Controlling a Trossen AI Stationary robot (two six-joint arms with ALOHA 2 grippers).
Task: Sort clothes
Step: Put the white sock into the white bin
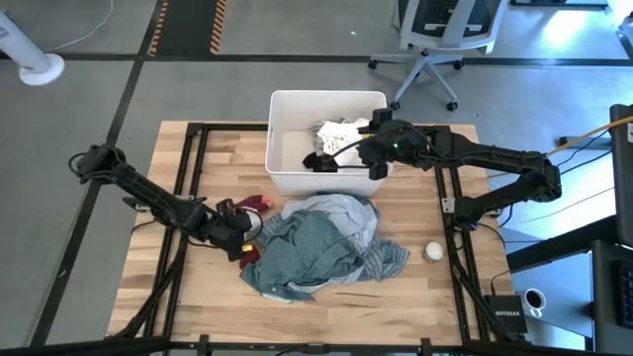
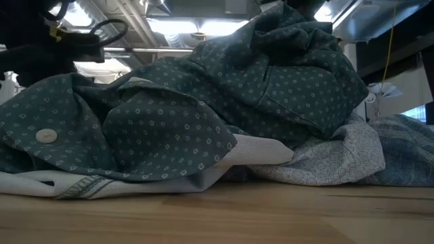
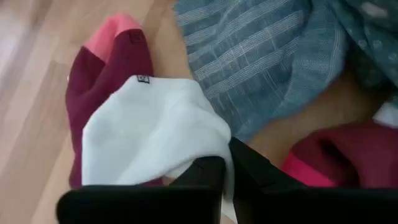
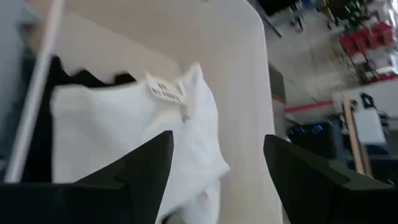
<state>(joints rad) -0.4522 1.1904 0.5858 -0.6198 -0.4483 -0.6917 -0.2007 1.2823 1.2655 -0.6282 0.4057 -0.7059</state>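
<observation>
- Lower left of the high view: left end effector (image 1: pixel 244 229) sits low on the light wooden table (image 1: pixel 178 287), at the left edge of the clothes heap.
- Left wrist view: its dark fingers (image 3: pixel 208 171) are pinched together on a small white fabric piece (image 3: pixel 152 134); a maroon sock with pink toe (image 3: pixel 109 62) lies under that piece, a second maroon piece (image 3: pixel 345 155) just beside.
- Centre of the high view: large blue-grey striped shirt (image 1: pixel 341 213) and dotted dark teal shirt (image 1: pixel 307 247) are piled together, filling the low view.
- Upper centre: right end effector (image 1: pixel 362 140) hangs over the white rectangular plastic tub (image 1: pixel 297 104), fingers spread wide, gripping nothing; a white garment with a label (image 4: pixel 124 124) and a black piece (image 1: pixel 318 160) lie in the tub.
- Right of the heap: small white ball (image 1: pixel 433 251) lies apart on the table.
</observation>
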